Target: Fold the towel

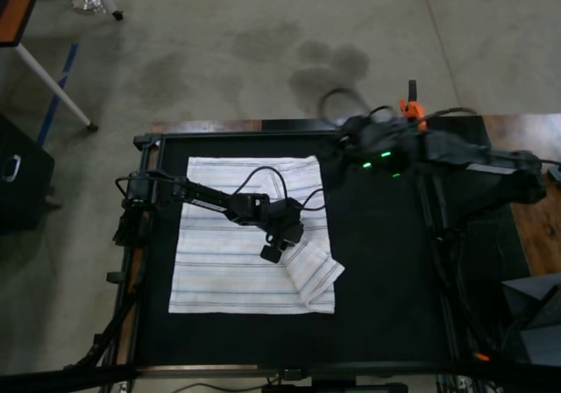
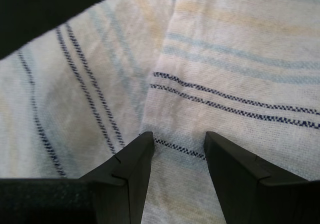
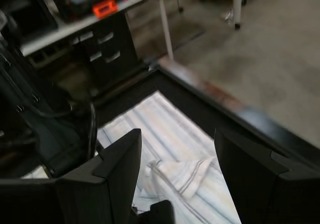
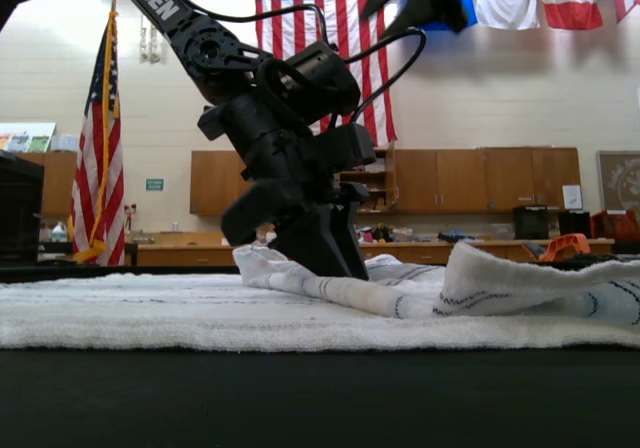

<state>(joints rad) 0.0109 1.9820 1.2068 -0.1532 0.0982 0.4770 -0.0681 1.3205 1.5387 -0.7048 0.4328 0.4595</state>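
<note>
We're early in the fold: the towel (image 1: pixel 237 261) lies mid-left of the top view with a loose flap flipped over near its right side. Left gripper (image 2: pixel 179 146) hangs spread over that flap, gripping nothing. Right gripper (image 3: pixel 177 156) idles open, upper right. Next we'd pinch that edge.

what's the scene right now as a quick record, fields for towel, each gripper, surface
towel: white with thin stripes, spread flat on the mat, one flap folded over onto it
folded flap: lies on the towel near the top view's lower right
left gripper: open, down over the towel beside the folded flap
right gripper: open, raised, holding nothing
surface: black mat
</note>
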